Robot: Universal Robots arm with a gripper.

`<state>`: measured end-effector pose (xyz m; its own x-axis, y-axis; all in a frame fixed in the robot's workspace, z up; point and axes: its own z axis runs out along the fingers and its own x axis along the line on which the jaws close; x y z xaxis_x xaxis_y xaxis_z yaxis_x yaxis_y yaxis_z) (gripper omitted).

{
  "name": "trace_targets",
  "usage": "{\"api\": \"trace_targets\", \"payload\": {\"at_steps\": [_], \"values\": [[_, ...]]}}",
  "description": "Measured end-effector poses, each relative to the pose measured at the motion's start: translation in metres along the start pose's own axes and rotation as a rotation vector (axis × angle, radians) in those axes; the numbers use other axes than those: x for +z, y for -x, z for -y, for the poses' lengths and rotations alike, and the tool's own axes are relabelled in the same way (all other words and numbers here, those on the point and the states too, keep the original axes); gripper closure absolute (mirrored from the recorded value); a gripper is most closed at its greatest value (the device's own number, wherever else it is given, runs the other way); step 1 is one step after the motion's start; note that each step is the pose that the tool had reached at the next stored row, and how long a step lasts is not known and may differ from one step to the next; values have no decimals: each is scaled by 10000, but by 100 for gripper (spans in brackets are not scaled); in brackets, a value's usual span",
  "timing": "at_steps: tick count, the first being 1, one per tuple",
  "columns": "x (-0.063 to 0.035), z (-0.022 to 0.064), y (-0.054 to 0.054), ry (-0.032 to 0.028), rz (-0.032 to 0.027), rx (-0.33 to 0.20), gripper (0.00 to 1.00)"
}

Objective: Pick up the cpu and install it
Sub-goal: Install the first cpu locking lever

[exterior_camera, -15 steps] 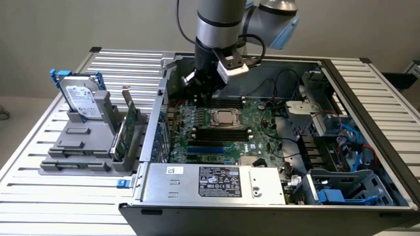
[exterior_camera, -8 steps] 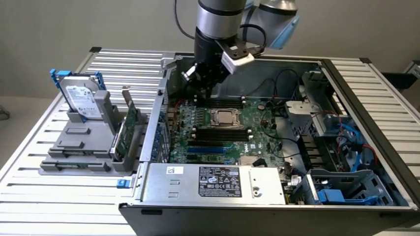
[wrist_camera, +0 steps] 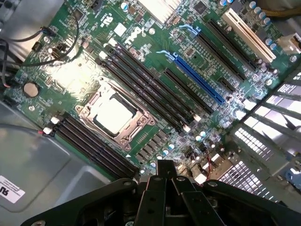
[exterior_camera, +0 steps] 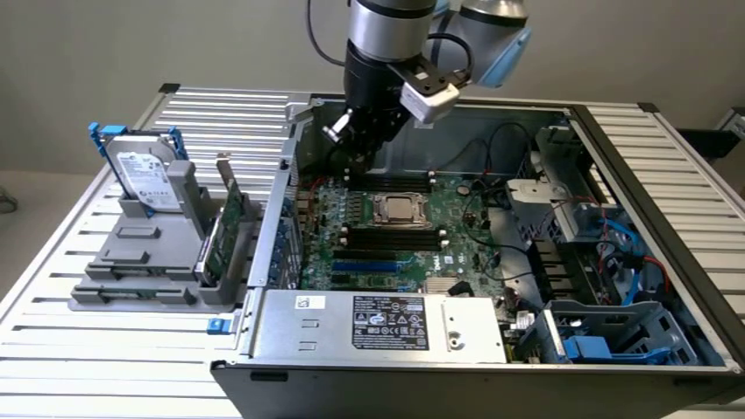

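The cpu point(exterior_camera: 399, 209) is a small silvery square lying flat in the metal-framed socket on the green motherboard point(exterior_camera: 349, 262) inside the open computer case. In the wrist view the cpu point(wrist_camera: 113, 114) sits in the socket frame between rows of black memory slots. My gripper point(exterior_camera: 362, 159) hangs above the board's far side, behind the socket and clear of the cpu. Its black fingers point(wrist_camera: 164, 167) are pressed together with nothing between them, so my gripper point(wrist_camera: 164, 165) is shut and holds nothing.
A grey hard drive with blue handles point(exterior_camera: 146, 175) and an upright green circuit card point(exterior_camera: 232, 218) stand in a grey holder on the exterior view's left. The power supply point(exterior_camera: 385, 323) lies along the case's front. Cables and drive bays point(exterior_camera: 594, 262) crowd the right.
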<state>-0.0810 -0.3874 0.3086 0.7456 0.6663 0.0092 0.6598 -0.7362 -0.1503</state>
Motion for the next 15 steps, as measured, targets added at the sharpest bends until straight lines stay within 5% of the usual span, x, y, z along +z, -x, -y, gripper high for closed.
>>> {"api": "trace_targets", "payload": {"at_steps": [10, 12, 15], "values": [[15, -2, 0, -13, 262, -1742, 83], [57, -8, 0, -26, 469, -3120, 83], [73, -11, 0, -31, 551, -3655, 83]]}}
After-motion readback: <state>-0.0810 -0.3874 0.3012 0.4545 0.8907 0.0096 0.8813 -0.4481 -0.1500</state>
